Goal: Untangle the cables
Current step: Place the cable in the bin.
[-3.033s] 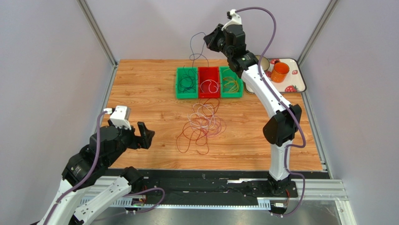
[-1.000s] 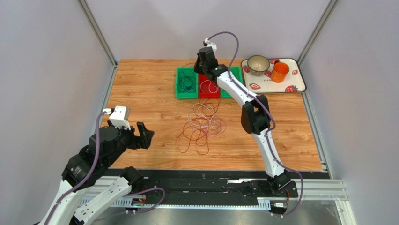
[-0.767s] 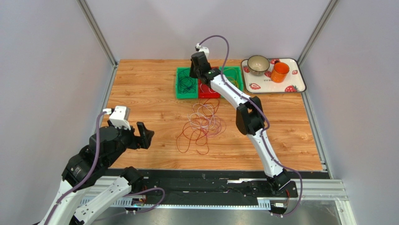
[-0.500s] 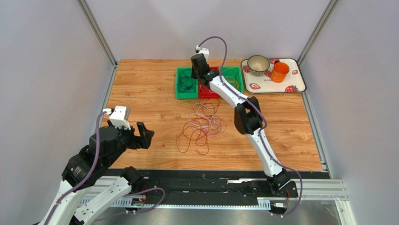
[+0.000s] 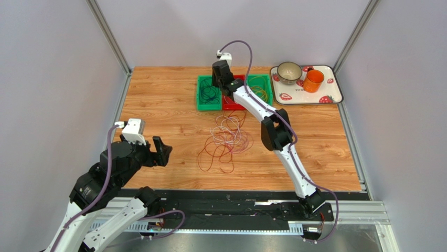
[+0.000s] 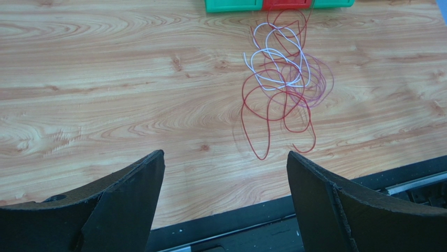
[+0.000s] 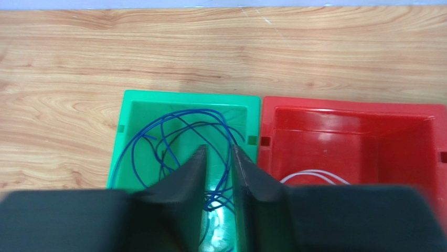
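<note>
Three seconds back the right arm stood tall behind the bins with a thin cable dangling from its pincer; it has since swung down and left, and the right gripper now hangs low over the left green plastic bin. The left arm has not budged.

From the right wrist, the two black fingers sit close together with only a slim slit between them, right above the bin's floor. Thin blue wire loops lie coiled in that bin, and one strand runs along the inner edge of a finger; whether it is pinched I cannot tell. Next door, the red plastic bin holds a curl of white wire. The right green plastic bin holds yellowish loops.

On the wooden tabletop, just in front of the bins, lies the loose tangle of red, white and purple wire loops, knotted over one another.

The left gripper hovers near the table's front left, well apart from the tangle, its jaws spread wide and holding nothing.

At the far right corner sits a white strawberry-print tray carrying a pale bowl and an orange cup.
</note>
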Action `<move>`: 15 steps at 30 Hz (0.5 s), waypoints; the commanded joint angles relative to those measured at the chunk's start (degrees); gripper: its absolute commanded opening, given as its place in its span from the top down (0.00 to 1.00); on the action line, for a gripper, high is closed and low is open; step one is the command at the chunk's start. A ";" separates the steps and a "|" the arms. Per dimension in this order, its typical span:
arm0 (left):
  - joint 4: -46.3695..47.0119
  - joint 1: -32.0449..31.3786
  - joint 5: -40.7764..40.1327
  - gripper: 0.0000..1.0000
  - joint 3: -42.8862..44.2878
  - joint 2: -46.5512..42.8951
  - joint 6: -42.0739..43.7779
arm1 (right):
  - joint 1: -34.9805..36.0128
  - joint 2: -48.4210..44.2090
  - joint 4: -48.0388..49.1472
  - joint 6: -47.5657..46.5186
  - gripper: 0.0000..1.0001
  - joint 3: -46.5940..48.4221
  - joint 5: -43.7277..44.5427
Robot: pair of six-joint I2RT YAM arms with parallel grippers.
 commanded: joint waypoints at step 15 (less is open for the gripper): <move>1.11 0.32 -0.49 0.05 -0.06 -0.33 -0.74 | 0.90 -15.70 2.87 3.87 0.65 -9.06 -8.43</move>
